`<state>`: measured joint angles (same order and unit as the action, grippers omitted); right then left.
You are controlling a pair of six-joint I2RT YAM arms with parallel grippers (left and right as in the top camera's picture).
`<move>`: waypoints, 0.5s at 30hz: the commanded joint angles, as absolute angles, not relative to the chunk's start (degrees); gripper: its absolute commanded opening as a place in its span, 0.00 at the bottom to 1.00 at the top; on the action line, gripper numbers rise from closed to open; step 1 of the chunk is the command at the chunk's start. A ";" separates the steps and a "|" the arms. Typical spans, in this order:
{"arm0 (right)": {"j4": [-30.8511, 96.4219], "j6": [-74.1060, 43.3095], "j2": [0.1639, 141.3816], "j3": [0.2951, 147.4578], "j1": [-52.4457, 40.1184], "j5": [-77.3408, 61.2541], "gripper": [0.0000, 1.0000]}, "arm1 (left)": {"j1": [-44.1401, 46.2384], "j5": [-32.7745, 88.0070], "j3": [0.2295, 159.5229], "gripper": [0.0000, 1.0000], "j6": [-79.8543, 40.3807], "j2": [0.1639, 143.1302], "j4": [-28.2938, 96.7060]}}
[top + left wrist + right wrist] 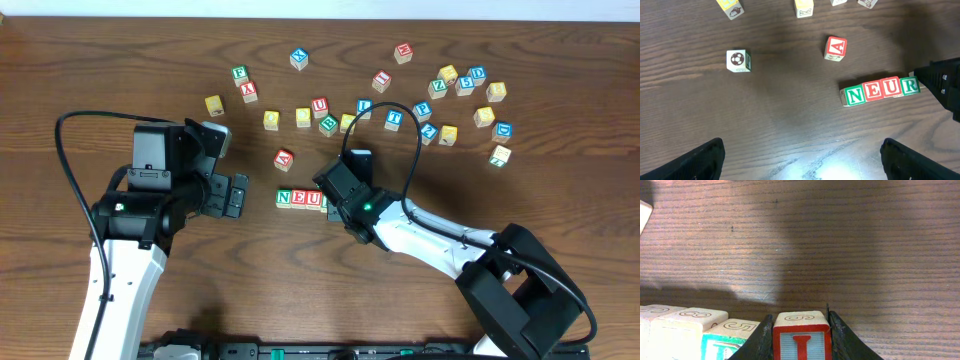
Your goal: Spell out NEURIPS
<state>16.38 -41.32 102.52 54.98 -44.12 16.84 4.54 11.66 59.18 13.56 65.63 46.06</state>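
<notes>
Four cubes reading N, E, U, R (880,90) stand in a row on the wooden table (300,199). My right gripper (801,336) is shut on a red-framed I cube (801,337) at the row's right end, about level with the row. One black finger (760,341) sits between the I cube and the green-framed cube (722,340) beside it. From overhead the right gripper (338,200) hides the I cube. My left gripper (238,195) hangs open just left of the row, its fingers (700,160) wide apart over bare wood.
Many loose letter cubes (440,100) lie scattered across the far half of the table. A red A cube (835,48) sits just behind the row, and a soccer-ball cube (738,60) lies further left. The right arm's cable (385,125) loops above several cubes.
</notes>
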 commanded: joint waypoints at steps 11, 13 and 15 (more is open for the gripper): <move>17.56 -41.08 102.59 54.63 -43.92 16.34 0.22 | 4.29 11.11 60.75 0.98 13.89 65.58 46.04; 17.63 -41.08 102.54 54.63 -43.92 16.14 0.22 | 4.29 11.11 60.75 0.98 13.89 65.58 46.04; 17.63 -41.08 102.52 54.63 -43.92 15.94 0.22 | 4.29 11.11 60.75 0.98 13.89 65.58 46.04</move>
<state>16.88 -41.23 102.50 54.98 -44.12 16.67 4.54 11.66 59.18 13.56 65.63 46.06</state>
